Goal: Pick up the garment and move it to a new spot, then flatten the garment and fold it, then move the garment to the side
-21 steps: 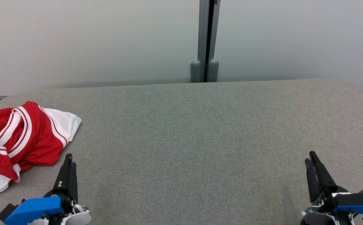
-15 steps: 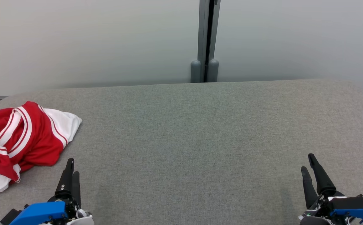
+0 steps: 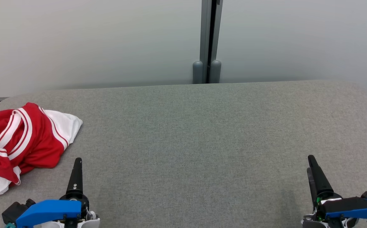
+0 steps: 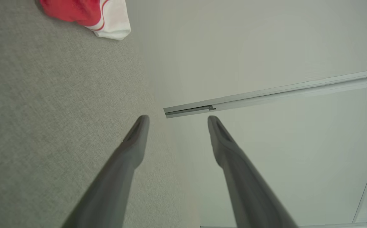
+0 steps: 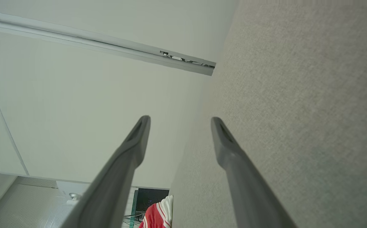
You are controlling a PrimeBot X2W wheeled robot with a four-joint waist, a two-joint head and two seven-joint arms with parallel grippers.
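Fingers (image 4: pixel 129 152) of the left gripper (image 4: pixel 178 118) spread wide, nothing between them, tips over bare grey cloth by the table's (image 3: pixel 202 126) front edge, toward its left end. Same on the right gripper (image 5: pixel 180 119): fingers (image 5: pixel 234 158) parted and empty, low over the front edge toward the right end. Blue housings (image 3: pixel 49 210) behind both. Crumpled at the table's left end, just beyond the left gripper and apart from it: the garment (image 3: pixel 22 142), red with white stripes and white panels, bunched in a heap near the rounded far-left corner. Grey woven cover across the whole table. Behind the far edge, pale wall panels (image 3: pixel 91 41) meeting at a grey post (image 3: pixel 207 41).
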